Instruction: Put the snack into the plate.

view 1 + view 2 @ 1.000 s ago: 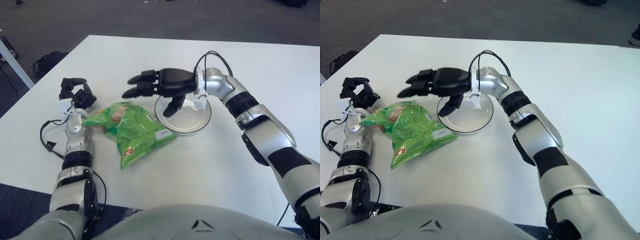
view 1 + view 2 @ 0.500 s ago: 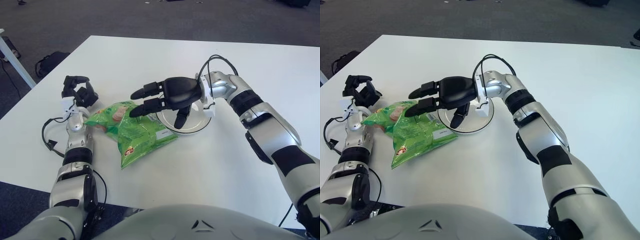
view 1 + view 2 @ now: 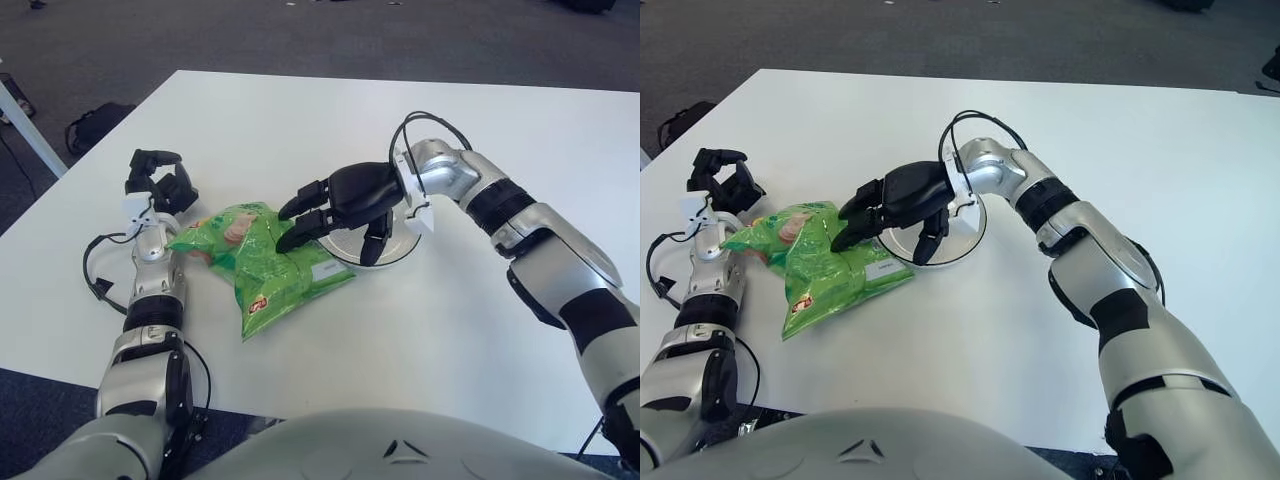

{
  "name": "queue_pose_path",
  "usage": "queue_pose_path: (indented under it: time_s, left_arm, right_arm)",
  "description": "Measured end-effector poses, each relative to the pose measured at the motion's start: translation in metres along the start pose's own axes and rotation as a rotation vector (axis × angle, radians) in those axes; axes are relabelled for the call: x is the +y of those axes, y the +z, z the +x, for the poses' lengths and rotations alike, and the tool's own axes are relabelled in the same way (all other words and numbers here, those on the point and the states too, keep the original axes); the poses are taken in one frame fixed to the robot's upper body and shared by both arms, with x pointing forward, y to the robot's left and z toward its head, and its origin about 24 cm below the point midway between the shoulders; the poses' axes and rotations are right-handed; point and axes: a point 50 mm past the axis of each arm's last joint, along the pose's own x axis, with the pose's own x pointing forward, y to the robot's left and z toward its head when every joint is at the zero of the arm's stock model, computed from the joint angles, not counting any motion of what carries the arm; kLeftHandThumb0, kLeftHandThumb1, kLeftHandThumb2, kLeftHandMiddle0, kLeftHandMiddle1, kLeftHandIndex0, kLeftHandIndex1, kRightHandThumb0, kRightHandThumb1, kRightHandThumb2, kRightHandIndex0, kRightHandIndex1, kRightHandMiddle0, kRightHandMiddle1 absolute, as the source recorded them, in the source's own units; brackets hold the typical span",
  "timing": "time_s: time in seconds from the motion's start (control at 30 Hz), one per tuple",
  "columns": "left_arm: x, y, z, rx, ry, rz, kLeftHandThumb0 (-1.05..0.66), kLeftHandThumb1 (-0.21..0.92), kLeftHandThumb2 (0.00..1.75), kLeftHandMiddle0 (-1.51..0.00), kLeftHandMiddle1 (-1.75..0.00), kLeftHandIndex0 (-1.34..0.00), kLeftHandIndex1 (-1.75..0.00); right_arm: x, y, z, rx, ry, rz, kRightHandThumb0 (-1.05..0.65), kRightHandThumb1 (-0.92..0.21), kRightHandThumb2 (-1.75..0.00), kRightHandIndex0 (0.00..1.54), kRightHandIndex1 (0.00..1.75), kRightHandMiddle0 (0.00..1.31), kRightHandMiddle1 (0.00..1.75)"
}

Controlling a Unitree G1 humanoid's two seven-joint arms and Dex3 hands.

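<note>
While my right hand (image 3: pixel 335 205) hangs over the near-left edge of the plate (image 3: pixel 398 247), its fingers (image 3: pixel 300 232) are spread and reaching down onto the right side of the green snack bag (image 3: pixel 262 262), and it has hold of nothing yet; whether the tips actually touch the foil I cannot tell. I see the bag lying flat on the white tabletop (image 3: pixel 430 330), just left of the plate, with one corner at or just over the rim. My left hand (image 3: pixel 158 185) shows beyond the bag's far-left end, its fingers curled on nothing.

My worry is the grasp. I judge the bag to be slick, puffy and soft, so the fingers closing from above may only pinch a fold, and the bag could slide out as I lift. My thumb sits low over the plate, so a careless close might nudge the plate away. If I drag rather than lift, the bag could push the plate or hang half off its rim.
</note>
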Motion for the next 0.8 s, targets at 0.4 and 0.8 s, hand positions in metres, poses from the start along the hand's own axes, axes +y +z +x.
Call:
queue_pose_path:
  time_s: [0.4, 0.8]
  left_arm:
    - [0.000, 0.006, -0.006, -0.028, 0.029, -0.027, -0.40, 0.60, 0.96, -0.95, -1.75, -0.40, -1.75]
    - [-0.002, 0.021, -0.013, -0.113, 0.055, -0.028, -0.40, 0.62, 0.94, -0.96, -1.75, -0.39, -1.75]
  right_arm:
    - [0.003, 0.001, 0.014, 0.064, 0.090, 0.094, -0.41, -0.92, -0.94, 0.18, 0.08, 0.00, 0.33]
    - [-0.003, -0.006, 0.022, 0.145, 0.111, 0.153, -0.41, -0.92, -0.93, 0.16, 0.07, 0.00, 0.33]
